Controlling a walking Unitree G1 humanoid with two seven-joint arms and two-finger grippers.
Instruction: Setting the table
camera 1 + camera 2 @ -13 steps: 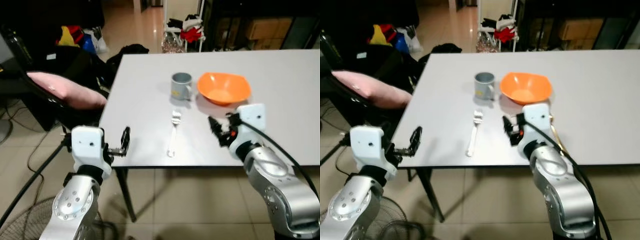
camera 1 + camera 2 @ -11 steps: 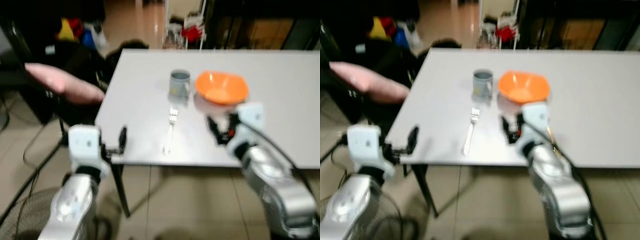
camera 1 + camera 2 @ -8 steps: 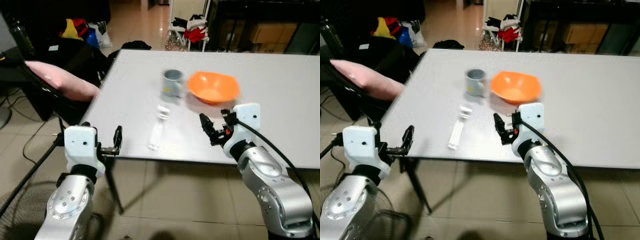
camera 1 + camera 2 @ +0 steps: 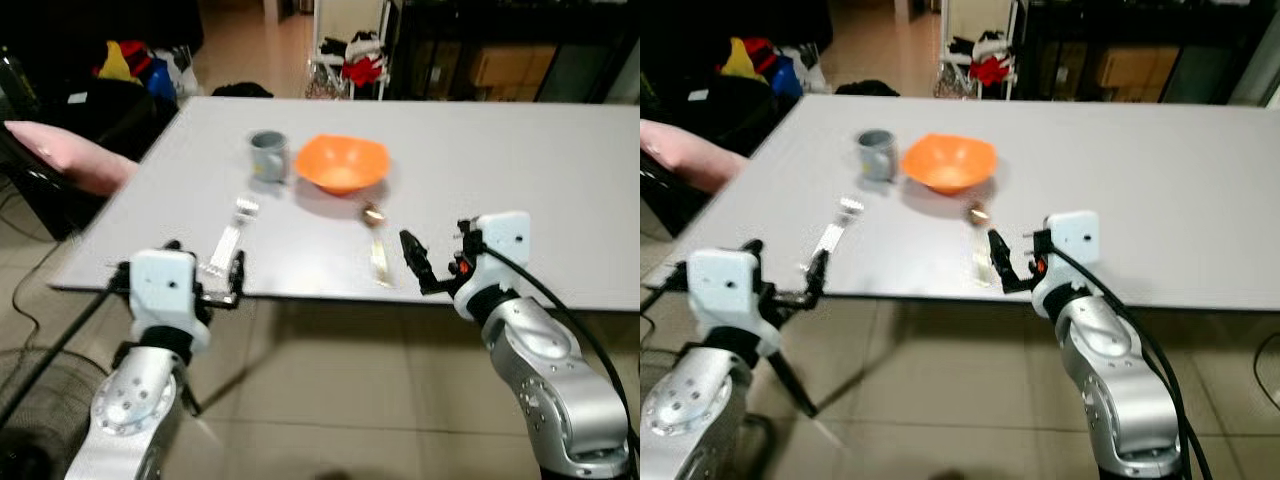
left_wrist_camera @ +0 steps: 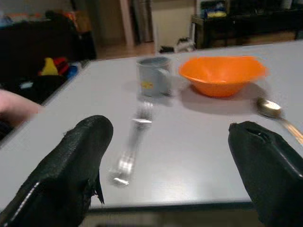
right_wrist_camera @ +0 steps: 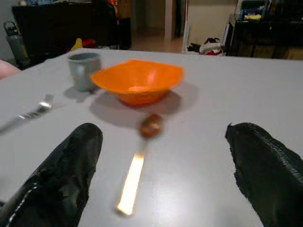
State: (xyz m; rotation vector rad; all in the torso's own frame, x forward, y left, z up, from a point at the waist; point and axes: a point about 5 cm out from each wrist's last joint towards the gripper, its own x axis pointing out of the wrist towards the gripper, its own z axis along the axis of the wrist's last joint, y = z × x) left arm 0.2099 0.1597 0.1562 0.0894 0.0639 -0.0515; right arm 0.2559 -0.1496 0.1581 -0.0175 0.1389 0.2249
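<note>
I hold both claws, left (image 4: 238, 282) and right (image 4: 415, 262), spread wide and empty at the grey bench (image 4: 520, 170) edge, short of the orange plastic bowl (image 4: 341, 163), likely staging a pick.

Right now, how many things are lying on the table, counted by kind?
Bowl, orange: 1
Mug, grey: 1
Fork: 1
Spoon: 1
Total on the table: 4
</note>
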